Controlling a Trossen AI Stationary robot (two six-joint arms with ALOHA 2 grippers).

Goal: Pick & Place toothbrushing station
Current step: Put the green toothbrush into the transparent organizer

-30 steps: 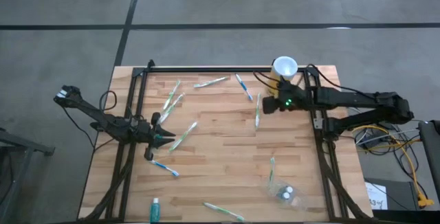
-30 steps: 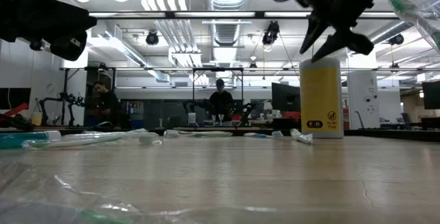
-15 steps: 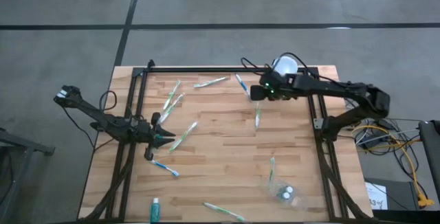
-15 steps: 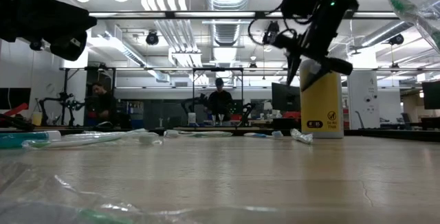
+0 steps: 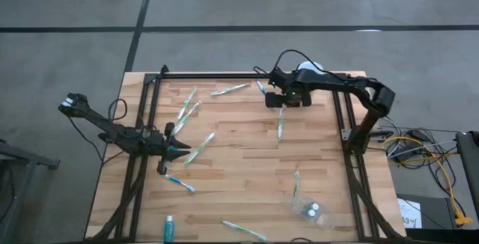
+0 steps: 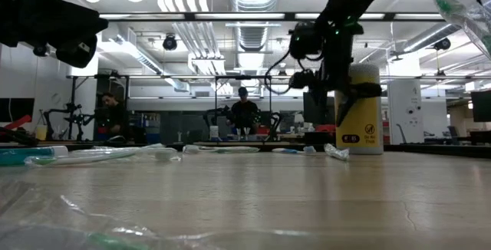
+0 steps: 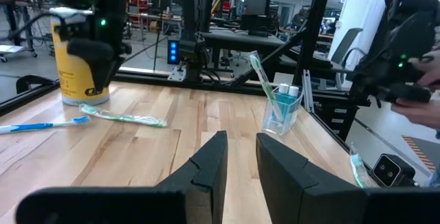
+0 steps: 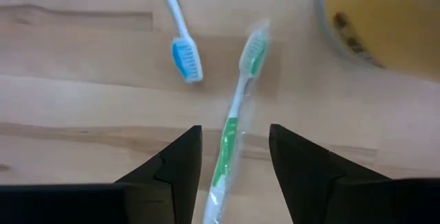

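My right gripper (image 5: 275,102) hangs open over the far right part of the table, fingers pointing down. Its fingers stand on either side of a wrapped white-green toothbrush (image 8: 230,135) that lies flat on the wood, touching nothing. A white-blue toothbrush (image 8: 180,42) lies just beside it. The clear cup (image 5: 310,211) stands near the front right with teal tubes and a green toothbrush (image 7: 265,80) leaning in it. My left gripper (image 5: 174,151) waits at the table's left, slightly open and empty (image 7: 240,159).
The tall yellow cylinder with a white top (image 5: 310,71) stands just right of my right gripper. More toothbrushes lie at the far left (image 5: 187,103), far middle (image 5: 228,89), by my left gripper (image 5: 199,147), and at the front (image 5: 179,182). A teal tube (image 5: 170,229) lies at the front edge.
My right gripper has swung toward the table's left and far edge, past the yellow cylinder, and has come down closer to the table, over the white-green toothbrush.
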